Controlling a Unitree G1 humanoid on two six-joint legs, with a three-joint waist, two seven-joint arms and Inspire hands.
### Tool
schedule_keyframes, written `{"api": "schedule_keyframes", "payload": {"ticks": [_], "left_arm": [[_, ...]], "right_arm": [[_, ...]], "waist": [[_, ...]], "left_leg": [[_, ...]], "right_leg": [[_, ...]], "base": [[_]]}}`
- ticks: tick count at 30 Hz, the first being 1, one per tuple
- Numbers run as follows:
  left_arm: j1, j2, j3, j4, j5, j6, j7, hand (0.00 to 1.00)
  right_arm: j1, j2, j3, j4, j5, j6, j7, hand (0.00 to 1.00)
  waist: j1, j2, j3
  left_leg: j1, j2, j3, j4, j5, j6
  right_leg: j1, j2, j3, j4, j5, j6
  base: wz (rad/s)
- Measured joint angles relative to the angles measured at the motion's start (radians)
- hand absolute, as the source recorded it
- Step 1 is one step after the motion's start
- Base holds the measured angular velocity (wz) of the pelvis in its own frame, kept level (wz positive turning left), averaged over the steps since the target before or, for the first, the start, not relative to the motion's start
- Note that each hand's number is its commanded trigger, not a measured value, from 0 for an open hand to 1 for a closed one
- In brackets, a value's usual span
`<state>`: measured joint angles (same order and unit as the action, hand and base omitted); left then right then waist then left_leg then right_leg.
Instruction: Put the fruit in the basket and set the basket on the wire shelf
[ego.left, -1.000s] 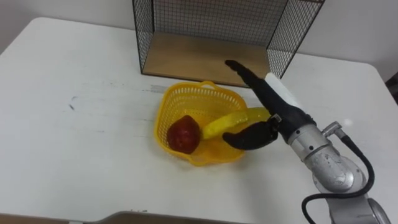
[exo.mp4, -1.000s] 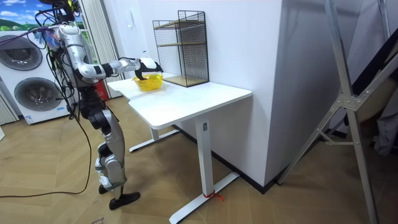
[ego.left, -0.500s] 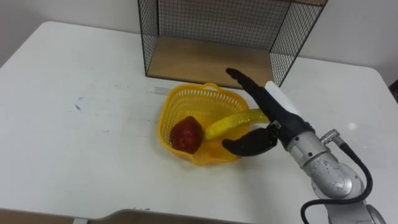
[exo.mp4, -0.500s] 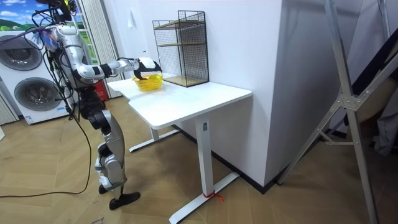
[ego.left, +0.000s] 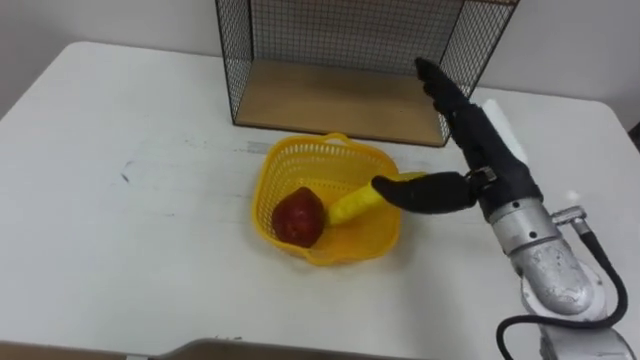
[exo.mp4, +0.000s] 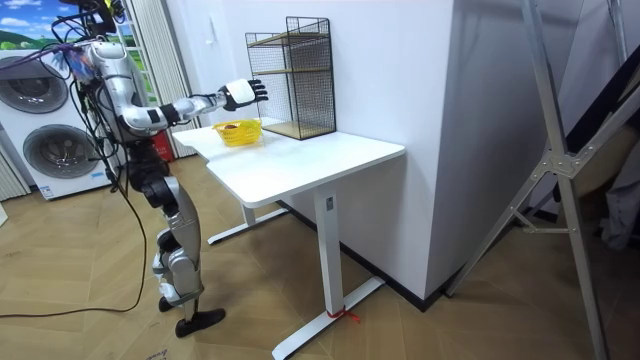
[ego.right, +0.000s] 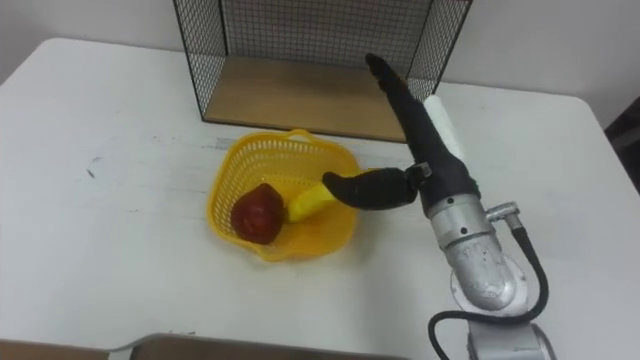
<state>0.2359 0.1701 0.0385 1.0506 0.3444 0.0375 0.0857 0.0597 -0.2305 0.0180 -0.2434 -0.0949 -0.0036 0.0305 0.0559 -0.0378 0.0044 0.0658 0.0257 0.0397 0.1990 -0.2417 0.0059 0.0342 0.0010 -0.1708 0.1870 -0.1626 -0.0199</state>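
Hand (ego.left: 492, 165), fingers (ego.left: 447, 95) straight, over right basket (ego.left: 260, 198) rim.

You see a white surface (exo.mp4: 310, 160) on a wood floor (exo.mp4: 420, 330) against a white wall (exo.mp4: 400, 70), with stacked washers (exo.mp4: 35, 115) at the room view's left.

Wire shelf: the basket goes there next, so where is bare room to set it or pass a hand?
The wooden bottom board of the wire shelf lies bare. The table left of the basket is bare too. Crowded: the basket's right side, where the open right hand hangs by the banana, and the narrow strip between basket and shelf front.
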Motion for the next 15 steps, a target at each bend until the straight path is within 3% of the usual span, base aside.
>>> {"api": "schedule_keyframes", "payload": {"ticks": [6,11,15], "left_arm": [[0.011,-0.002,0.032,0.011,-0.042,-0.021,0.046,0.00],[0.037,-0.006,0.042,0.041,-0.100,-0.036,0.130,0.00],[0.031,-0.008,0.096,0.023,-0.251,-0.044,0.182,0.00]], "right_arm": [[0.000,-0.001,-0.088,0.000,0.097,-0.052,-0.122,0.00],[0.006,0.000,-0.091,0.000,0.148,-0.074,-0.221,0.00],[0.011,0.000,-0.091,0.007,0.185,-0.084,-0.283,0.00]], "waist": [[-0.011,0.010,-0.0082],[-0.025,0.012,-0.0052],[-0.025,0.015,-0.0016]], "left_leg": [[0.001,0.000,-0.002,0.000,0.000,0.000],[0.022,0.002,0.012,-0.005,0.000,0.000],[0.020,0.002,0.011,-0.011,0.000,0.000]], "right_leg": [[0.002,0.000,-0.004,-0.001,0.000,0.000],[0.016,0.000,0.005,-0.002,0.000,0.000],[0.015,0.001,0.004,-0.003,0.000,0.000]], "base": [[0.01],[-0.06],[-0.01]]}}
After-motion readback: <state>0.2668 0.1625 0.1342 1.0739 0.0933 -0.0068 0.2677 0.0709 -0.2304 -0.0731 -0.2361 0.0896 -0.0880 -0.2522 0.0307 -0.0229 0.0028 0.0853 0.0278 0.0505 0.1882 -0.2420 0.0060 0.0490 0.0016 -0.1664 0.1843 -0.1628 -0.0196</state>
